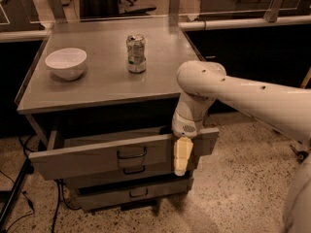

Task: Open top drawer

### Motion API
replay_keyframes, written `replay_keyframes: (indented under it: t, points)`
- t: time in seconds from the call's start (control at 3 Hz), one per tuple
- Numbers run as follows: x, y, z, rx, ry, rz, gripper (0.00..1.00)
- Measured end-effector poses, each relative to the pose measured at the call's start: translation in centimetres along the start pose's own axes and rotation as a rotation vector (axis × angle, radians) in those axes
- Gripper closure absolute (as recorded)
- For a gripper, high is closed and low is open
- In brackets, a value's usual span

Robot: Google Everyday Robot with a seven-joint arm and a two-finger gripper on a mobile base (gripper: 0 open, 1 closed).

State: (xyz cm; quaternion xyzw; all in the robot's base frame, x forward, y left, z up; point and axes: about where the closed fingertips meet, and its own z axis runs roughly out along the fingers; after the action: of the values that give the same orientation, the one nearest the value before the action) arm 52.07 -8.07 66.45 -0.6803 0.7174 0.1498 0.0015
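Hand [181, 164] hangs over the lip of the part-open top drawer [82, 161], 3 o'clock of its handle [131, 153], prob. to drag it out; grip state can't tell.

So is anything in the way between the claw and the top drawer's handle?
Nothing visible. The claw hangs in front of the top drawer, at its front panel just right of the handle, with only bare grey panel between them.
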Motion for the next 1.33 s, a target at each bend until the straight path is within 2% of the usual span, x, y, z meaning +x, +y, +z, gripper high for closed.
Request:
replay_keyframes:
  t: [0.33,0.67,1.0,1.33]
  points:
    - [0.8,2.0,1.0,-0.037,-0.011,0.030,0.00]
    - [0.8,2.0,1.0,-0.037,-0.011,0.030,0.00]
    - [2.9,5.7,1.0,-0.055,-0.031,0.088,0.00]
    - [3.1,6.2,0.9,-0.058,-0.035,0.098,0.00]
